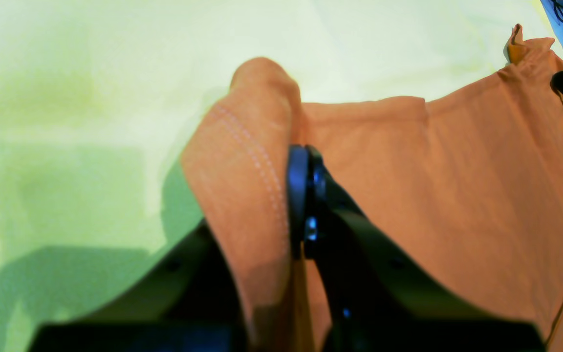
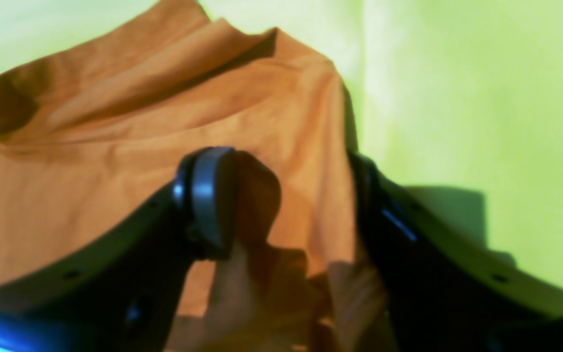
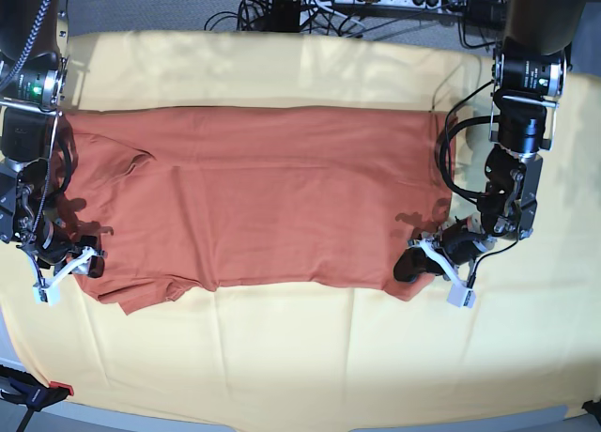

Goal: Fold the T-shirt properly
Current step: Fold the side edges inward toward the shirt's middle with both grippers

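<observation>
Left gripper (image 1: 291, 205), black, curved-fingered: nearest the left wrist lens, pinched tight on a stitched hem fold of the plain rust-orange short-sleeved cotton T-shirt (image 3: 263, 197), cloth bulging toward 11 o'clock.

Right gripper (image 2: 286, 195), same make: jaws stood apart in the right wrist view, shirt fabric bunched between the grey pad (image 2: 210, 195) and the far finger; not yet clamped.

T-shirt: spread lengthwise across the large pale-yellow cloth (image 3: 300, 357), near edge held at about 4 o'clock and between still-open jaws at 8 o'clock in the base view, one gripper per corner.

Step judged: lifting the near edge for a fold toward 12 o'clock. Advised: confirm the right grip first; raise both corners level and together; keep the edge taut; lay down without dragging the yellow cloth.
</observation>
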